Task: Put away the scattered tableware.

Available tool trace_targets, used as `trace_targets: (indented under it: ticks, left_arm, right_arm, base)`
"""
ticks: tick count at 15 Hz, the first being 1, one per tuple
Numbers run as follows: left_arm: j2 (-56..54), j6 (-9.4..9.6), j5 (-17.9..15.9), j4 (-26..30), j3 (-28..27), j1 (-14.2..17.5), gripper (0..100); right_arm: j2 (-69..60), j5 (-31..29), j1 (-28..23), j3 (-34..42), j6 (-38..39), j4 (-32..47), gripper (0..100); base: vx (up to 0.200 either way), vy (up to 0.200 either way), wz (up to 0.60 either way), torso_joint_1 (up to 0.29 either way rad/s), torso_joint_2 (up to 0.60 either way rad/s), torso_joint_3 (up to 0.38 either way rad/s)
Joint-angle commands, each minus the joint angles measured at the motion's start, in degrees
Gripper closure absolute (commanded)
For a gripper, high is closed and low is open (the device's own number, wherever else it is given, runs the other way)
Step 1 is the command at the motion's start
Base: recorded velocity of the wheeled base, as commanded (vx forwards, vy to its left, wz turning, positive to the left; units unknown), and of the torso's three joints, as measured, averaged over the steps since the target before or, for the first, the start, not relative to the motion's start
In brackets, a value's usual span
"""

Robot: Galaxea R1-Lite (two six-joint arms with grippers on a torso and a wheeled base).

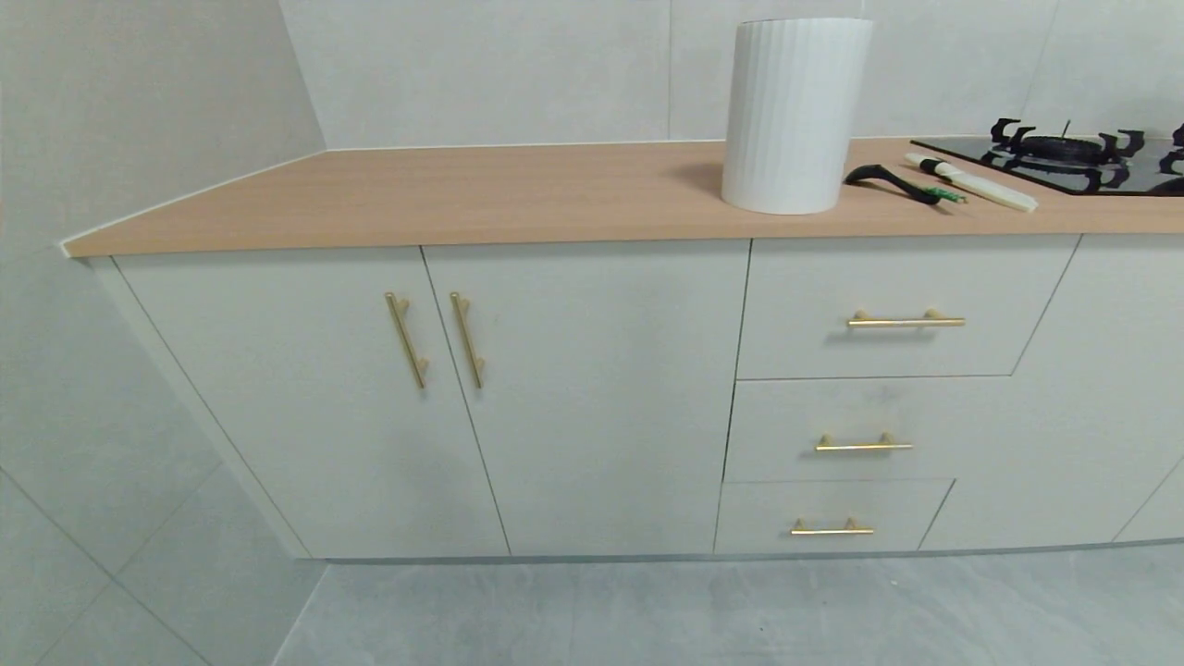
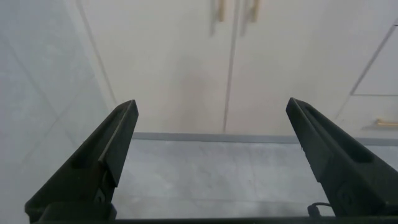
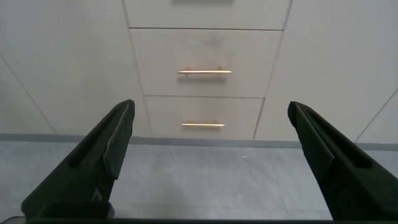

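On the wooden countertop point(image 1: 462, 194) at the right lie a black-handled utensil point(image 1: 893, 182) and a white-handled utensil point(image 1: 971, 181), side by side next to a tall white ribbed container point(image 1: 794, 116). My left gripper point(image 2: 211, 112) is open, held low above the grey floor and facing the cabinet doors. My right gripper point(image 3: 211, 112) is open too, held low before the lower drawers point(image 3: 205, 62). Nothing is between either pair of fingers.
A black gas hob point(image 1: 1073, 159) sits at the countertop's far right. Below are two cabinet doors with gold handles point(image 1: 407, 339) and three shut drawers with gold handles point(image 1: 906, 321). A grey tiled wall closes the left side; grey floor lies in front.
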Motion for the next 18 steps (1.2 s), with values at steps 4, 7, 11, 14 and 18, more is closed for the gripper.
trace_targets:
  ticks: [4,7,11,14,18]
  left_arm:
    - [0.02,-0.06,0.03,-0.01,0.00,0.04,0]
    - [0.02,-0.06,0.03,-0.01,0.00,0.04,0]
    - [0.02,-0.06,0.03,-0.01,0.00,0.04,0]
    - [0.02,-0.06,0.03,-0.01,0.00,-0.05,0]
    - [0.02,-0.06,0.03,-0.01,0.00,0.04,0]
  right_arm:
    - [0.05,0.02,-0.01,0.00,0.14,0.00,0]
    - [0.05,0.02,-0.01,0.00,0.23,0.00,0]
    - [0.05,-0.07,-0.01,0.00,0.23,0.00,0]
    - [0.05,0.02,-0.01,0.00,0.23,0.00,0]
    - [0.05,-0.07,0.08,0.00,0.23,0.00,0]
  base:
    - [0.000,-0.200,0.00,0.002,0.00,0.000]
    - [0.000,-0.067,0.00,0.001,0.00,-0.001]
    - [0.000,0.000,0.00,0.000,0.00,0.000]
    - [0.133,0.000,0.00,0.002,0.00,0.002]
    - [0.100,0.000,0.00,-0.001,0.00,0.000]
